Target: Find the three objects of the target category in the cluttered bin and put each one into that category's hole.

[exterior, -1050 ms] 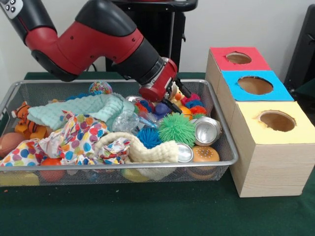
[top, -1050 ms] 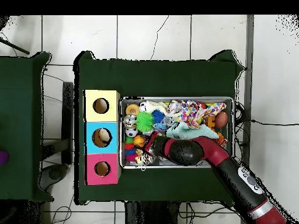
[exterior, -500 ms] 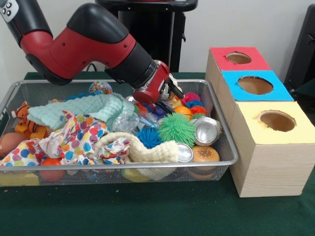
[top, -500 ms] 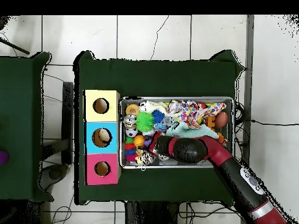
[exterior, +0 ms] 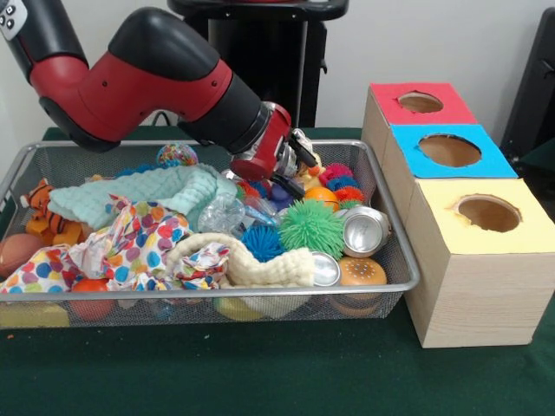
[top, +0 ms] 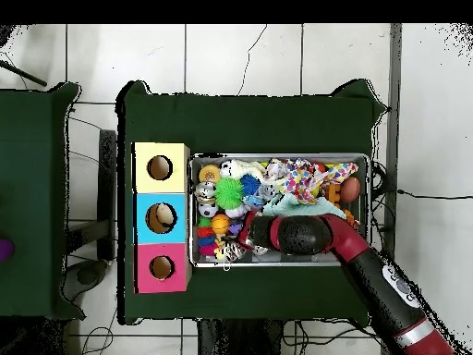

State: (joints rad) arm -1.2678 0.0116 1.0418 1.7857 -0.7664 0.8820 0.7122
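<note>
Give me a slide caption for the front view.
Sawyer's gripper hovers over a toy-filled wire bin beside three holed boxes.

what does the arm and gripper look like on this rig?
One arm: bulky glossy red shells with black rounded joint covers and a black wrist section. A black link at top left carries white round buttons. In the overhead view the arm shows a grey band near the base and the same white buttons. The gripper end is a red cuff with a silver ring and small dark fingers.
</note>
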